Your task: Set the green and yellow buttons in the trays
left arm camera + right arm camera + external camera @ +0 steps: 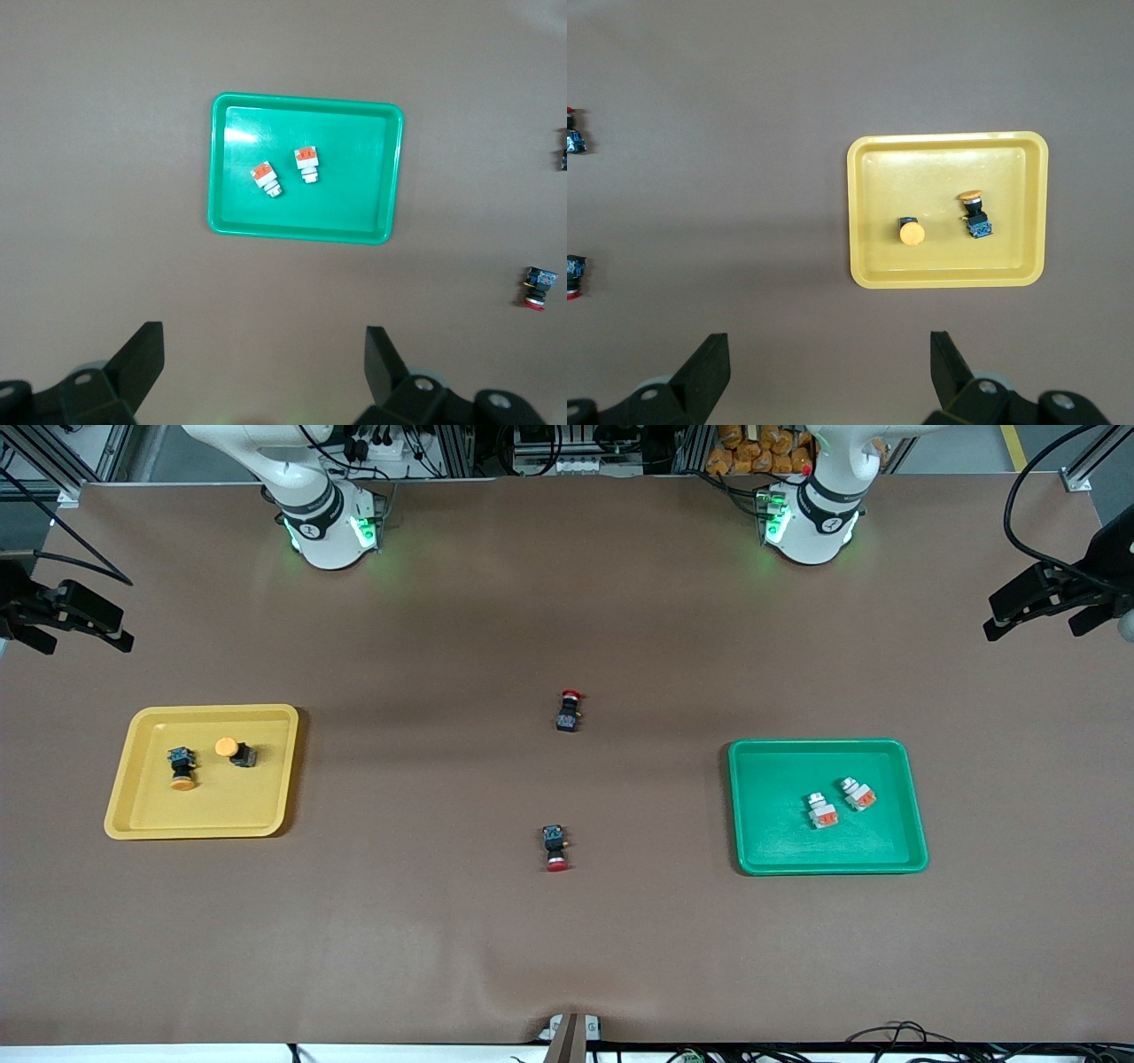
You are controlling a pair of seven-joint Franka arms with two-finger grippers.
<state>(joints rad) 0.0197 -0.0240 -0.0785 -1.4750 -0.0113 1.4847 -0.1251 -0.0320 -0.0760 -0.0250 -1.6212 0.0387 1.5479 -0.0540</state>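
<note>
Two black-bodied buttons with orange-yellow caps [182, 767] [234, 751] lie in the yellow tray [230, 806] toward the right arm's end of the table. Two white-bodied buttons with orange blocks [822, 811] [858, 794] lie in the green tray [780, 815] toward the left arm's end. My left gripper [264, 354] is open and empty, high above the table beside the green tray [354, 177]. My right gripper [830, 354] is open and empty, high above the table beside the yellow tray [948, 257]. Both grippers show in the front view.
Two black-bodied buttons with red caps [569, 710] [555, 847] lie on the brown table between the trays, one nearer the front camera. My black grippers hang at both table ends.
</note>
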